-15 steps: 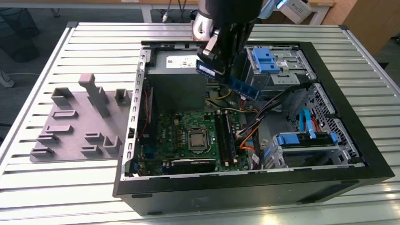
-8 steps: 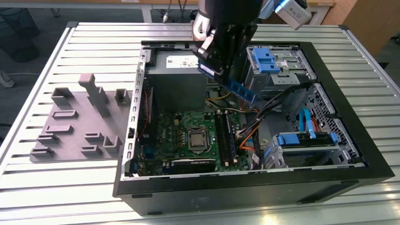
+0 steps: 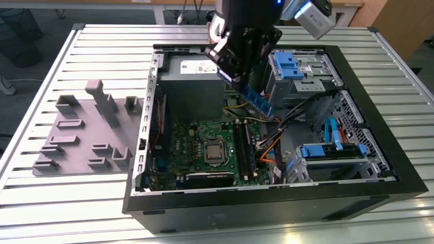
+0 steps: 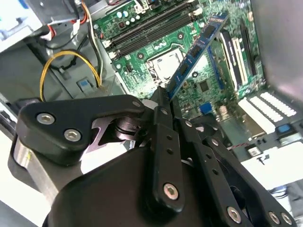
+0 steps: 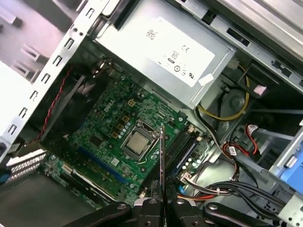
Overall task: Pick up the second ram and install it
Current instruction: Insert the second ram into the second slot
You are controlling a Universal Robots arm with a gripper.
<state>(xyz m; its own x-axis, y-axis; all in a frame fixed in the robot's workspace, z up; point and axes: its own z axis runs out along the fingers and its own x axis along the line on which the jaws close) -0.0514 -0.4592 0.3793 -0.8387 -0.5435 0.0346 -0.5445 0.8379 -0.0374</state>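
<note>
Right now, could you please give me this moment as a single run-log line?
gripper: shut on second ram | ram: tilted, held above motherboard, apart from memory slots | holder tray: beside the case

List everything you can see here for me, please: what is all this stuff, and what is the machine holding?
Computer case: one, black, lying open on the table.
Motherboard: one, green, on the case floor, with a silver processor in its socket.
Memory slots: a few, black, beside the processor.
Power supply: one, grey, beside the motherboard.
Drive brackets: two, blue, at the exterior view's right of the case.
Holder tray: one, grey with raised blocks, on the table at the exterior view's left of the case.
Table: one, pale slatted metal, under everything.
Second ram: one, blue stick, held tilted in the air above the motherboard.
Gripper: one, black, shut on the second ram's end.
</note>
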